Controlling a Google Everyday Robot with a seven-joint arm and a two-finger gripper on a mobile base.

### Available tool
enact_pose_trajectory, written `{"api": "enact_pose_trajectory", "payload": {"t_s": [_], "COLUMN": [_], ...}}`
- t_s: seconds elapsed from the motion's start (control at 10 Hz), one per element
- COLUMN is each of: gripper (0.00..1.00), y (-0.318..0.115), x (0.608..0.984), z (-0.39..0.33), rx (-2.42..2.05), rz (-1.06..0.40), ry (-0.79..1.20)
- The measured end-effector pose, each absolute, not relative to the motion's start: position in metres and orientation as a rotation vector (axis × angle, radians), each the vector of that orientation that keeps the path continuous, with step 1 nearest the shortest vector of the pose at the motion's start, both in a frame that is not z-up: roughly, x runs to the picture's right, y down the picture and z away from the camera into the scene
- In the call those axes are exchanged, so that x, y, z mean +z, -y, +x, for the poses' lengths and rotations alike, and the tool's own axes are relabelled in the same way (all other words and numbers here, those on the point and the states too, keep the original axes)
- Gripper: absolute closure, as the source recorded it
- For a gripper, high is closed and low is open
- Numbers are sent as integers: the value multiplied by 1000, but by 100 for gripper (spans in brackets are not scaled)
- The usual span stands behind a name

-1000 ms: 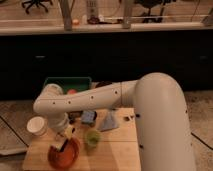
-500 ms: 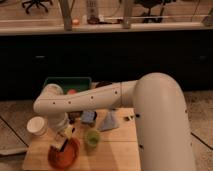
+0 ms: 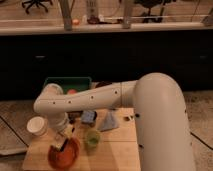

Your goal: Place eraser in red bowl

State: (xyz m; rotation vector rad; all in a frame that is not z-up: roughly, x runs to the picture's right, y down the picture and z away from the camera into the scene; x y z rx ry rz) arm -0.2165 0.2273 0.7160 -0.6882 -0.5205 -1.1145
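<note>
The red bowl (image 3: 65,156) sits at the front left of the wooden table (image 3: 115,150). My gripper (image 3: 64,141) hangs from the white arm right over the bowl, its tip just above the bowl's inside. A small dark block with a pale part, the eraser (image 3: 63,146), shows at the gripper's tip over the bowl. I cannot tell whether it is held or lies in the bowl.
A small green cup (image 3: 92,137) stands right of the bowl. A blue-grey block (image 3: 89,116) and a grey folded thing (image 3: 109,121) lie behind it. A white cup (image 3: 36,126) is at the left, a green bin (image 3: 67,82) behind. My arm's large white body fills the right side.
</note>
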Motion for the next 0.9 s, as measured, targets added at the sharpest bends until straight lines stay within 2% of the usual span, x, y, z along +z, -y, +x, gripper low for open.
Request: {"api": "enact_pose_trajectory", "payload": {"t_s": [0.1, 0.6, 0.7, 0.9], "gripper": [100, 98, 93, 72], "y": [-230, -251, -253, -257], "x": [717, 720, 720, 719], "z": [-216, -212, -210, -208], "rx": [-1115, -1116, -1112, -1106], "rz": [-688, -676, -676, -676], "ry": [523, 555, 556, 560]}}
